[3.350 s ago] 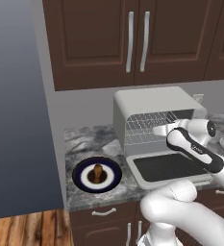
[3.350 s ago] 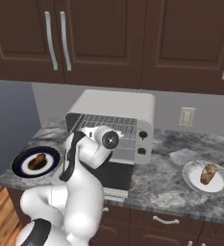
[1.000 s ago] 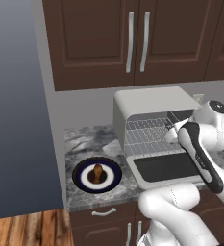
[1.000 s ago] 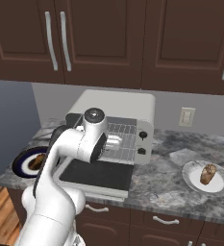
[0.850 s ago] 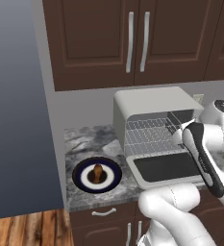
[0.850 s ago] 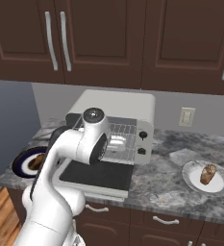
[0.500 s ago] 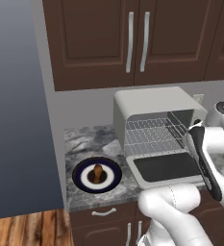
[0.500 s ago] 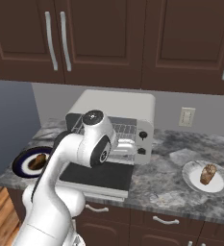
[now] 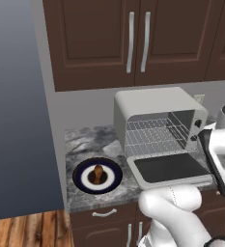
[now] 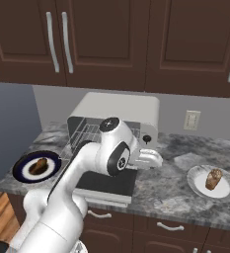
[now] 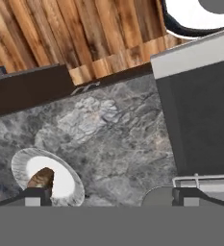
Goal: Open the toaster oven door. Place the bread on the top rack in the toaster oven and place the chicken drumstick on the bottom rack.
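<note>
Fingers (image 11: 36, 195) spread wide and empty at frame bottom, bare marble desk (image 11: 113, 139) between the toaster oven door (image 11: 200, 120) edge at right and the bread (image 11: 41, 178) plate lower left.

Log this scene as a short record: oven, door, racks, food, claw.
toaster oven: on the counter, under the cabinets
toaster oven door: dropped flat open
top rack: bare
bottom rack: bare
dark blue plate: left of the oven, holds one brown piece
pale plate: right of the oven, holds another brown piece
bread or drumstick: too small to tell which piece is which
claw: open, holds nothing, beside the oven's right front
</note>
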Motion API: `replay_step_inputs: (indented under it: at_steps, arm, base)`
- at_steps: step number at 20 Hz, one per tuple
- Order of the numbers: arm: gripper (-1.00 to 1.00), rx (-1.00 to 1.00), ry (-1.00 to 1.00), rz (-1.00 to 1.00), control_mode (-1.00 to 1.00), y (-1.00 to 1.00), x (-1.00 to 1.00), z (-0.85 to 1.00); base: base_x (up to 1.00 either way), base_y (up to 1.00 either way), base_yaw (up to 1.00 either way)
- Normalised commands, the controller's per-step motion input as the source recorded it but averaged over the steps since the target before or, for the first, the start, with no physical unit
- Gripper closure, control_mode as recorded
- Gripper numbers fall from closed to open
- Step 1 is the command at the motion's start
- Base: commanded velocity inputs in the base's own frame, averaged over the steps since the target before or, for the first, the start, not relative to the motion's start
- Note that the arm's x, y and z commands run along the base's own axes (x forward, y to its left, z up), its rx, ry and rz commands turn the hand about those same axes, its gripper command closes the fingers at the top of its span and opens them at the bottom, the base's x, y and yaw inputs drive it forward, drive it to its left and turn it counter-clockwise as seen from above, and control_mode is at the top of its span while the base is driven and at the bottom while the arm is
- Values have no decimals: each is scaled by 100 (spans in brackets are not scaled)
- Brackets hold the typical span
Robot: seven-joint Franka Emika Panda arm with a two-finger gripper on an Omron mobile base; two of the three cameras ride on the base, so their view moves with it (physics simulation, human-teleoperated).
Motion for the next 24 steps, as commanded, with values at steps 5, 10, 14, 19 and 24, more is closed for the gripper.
replay_step_inputs:
  at_steps: [5,10,14,19,24]
  arm:
    - [-100,0,1,-21,-100,-90,1,0]
    - [-100,1,1,-15,-100,-84,17,0]
    - [-100,6,8,-8,-100,-76,51,0]
    - [-100,13,13,0,-100,-81,40,-11]
    - [-100,11,9,0,-100,-53,34,-39]
  base:
    - [0,0,0]
    - [0,0,0]
    - [0,0,0]
    - [0,0,0]
    - [0,0,0]
